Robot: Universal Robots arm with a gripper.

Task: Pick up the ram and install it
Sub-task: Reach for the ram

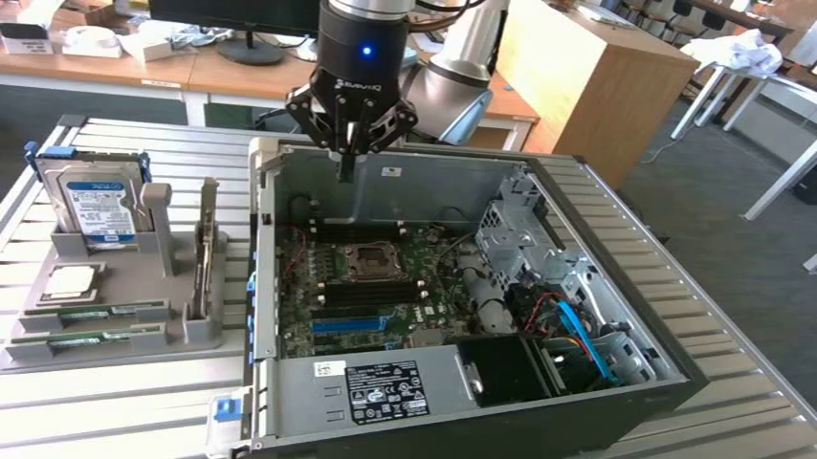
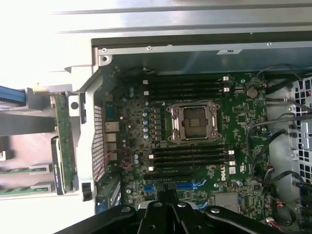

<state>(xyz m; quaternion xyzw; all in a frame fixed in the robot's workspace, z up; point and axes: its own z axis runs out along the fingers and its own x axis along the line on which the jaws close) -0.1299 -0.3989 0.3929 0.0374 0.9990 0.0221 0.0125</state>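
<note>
Two green ram sticks [image 1: 96,309] [image 1: 87,338] stand on their long edges in slots of a grey holder [image 1: 191,330] on the exterior view's left, beside the open computer case [image 1: 638,316]. In the wrist view the ram sticks [image 2: 17,170] [image 2: 17,190] show at the frame's edge. My gripper [image 1: 344,175] hangs shut and empty above the rear of the case, well away from the ram. Its fingers [image 2: 168,202] point down over the motherboard [image 2: 243,117], which has black memory slots [image 2: 187,87] [image 2: 190,158] on either side of the open processor socket [image 2: 195,122].
The holder also carries a hard drive [image 1: 96,206], a square silvery processor chip [image 1: 71,280] and an upright card [image 1: 205,258]. Inside the case are a power supply [image 1: 377,387], a drive cage [image 1: 523,239] and loose cables [image 1: 568,325]. Desks and a wooden cabinet [image 1: 600,76] stand behind.
</note>
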